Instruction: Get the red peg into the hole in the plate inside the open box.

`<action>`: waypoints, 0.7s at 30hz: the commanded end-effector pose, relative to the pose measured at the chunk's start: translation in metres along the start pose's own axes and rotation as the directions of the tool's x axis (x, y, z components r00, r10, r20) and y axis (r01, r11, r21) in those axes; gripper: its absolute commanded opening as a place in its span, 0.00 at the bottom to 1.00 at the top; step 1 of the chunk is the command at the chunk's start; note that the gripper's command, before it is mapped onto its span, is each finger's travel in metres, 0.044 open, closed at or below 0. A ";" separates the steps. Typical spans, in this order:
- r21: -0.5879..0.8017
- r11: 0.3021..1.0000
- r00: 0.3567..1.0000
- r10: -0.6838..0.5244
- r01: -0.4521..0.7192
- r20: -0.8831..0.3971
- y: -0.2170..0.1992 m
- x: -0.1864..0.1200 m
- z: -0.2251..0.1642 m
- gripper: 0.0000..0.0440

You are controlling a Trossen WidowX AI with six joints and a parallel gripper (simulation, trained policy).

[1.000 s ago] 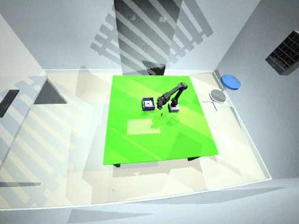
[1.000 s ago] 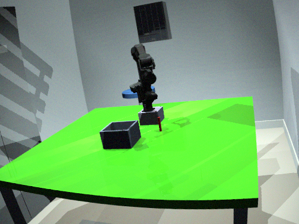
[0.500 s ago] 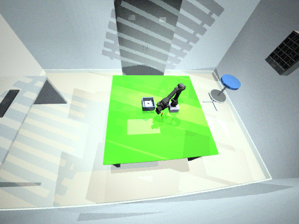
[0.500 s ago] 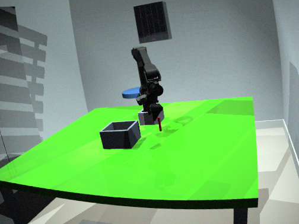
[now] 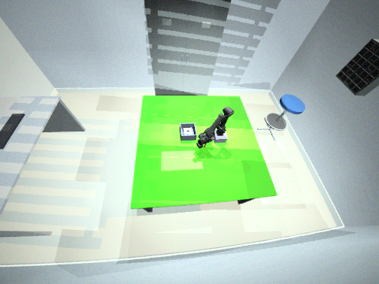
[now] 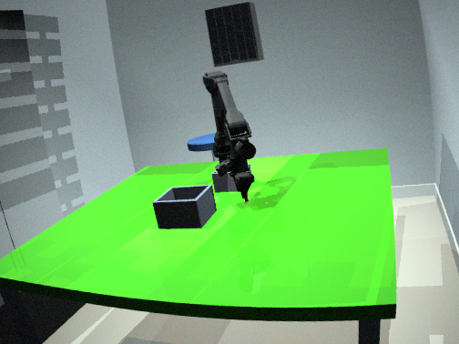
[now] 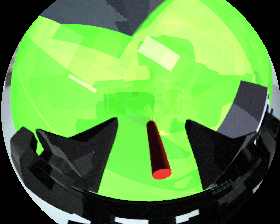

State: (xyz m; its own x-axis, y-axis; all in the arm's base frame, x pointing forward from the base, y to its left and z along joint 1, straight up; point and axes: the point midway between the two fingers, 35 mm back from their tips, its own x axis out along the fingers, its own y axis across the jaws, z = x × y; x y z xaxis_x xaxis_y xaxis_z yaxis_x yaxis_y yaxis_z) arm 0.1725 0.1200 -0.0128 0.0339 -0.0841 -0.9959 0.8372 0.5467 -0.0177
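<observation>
The red peg (image 5: 205, 145) (image 6: 247, 199) (image 7: 160, 150) stands on end on the green table (image 5: 169, 183) (image 6: 282, 258) (image 7: 47, 97), outside the box; its bright round top faces the wrist camera, and in the exterior view only its lower part shows beneath the fingers. The gripper (image 5: 200, 145) (image 6: 246, 195) (image 7: 152, 120) is lowered around the peg; it stands well open, though short of its full spread, with one dark finger on each side; the wrist view shows green surface between the peg and either finger, so nothing is gripped.

The open box (image 5: 180, 132) (image 6: 178, 215) (image 7: 95, 15) sits near the peg, well apart from the arm's base; its dark walls are upright, with a paler rim along the top; inside, at the bottom, lies a white plate (image 5: 185, 134) with a small dark mark at its middle; the hole's interior is too small to judge, and no peg is seen there.

The black arm (image 5: 216, 125) (image 6: 228, 108) rises from a grey base block (image 5: 220, 139) (image 6: 222, 184) (image 7: 240, 107) and bends down to the peg; beyond the table stands a stool with a blue seat (image 5: 292, 104) (image 6: 200, 144); a dark gridded panel (image 5: 361, 67) (image 6: 233, 33) is mounted on the wall; a tall cabinet (image 5: 184, 48) stands behind the table in the top view.
</observation>
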 end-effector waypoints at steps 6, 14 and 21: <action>0.014 1.000 0.998 -0.015 0.016 -0.064 0.000 0.004 -0.006 0.32; 0.003 1.000 0.997 -0.005 0.005 -0.083 0.006 -0.002 -0.001 0.00; -0.046 0.998 0.999 0.039 -0.040 -0.020 0.013 -0.022 0.012 0.00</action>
State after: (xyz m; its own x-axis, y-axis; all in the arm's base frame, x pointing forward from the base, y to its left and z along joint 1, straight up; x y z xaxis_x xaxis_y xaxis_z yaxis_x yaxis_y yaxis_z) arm 0.1823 0.1197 -0.0007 0.0193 -0.0438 -0.9989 0.8199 0.5724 -0.0093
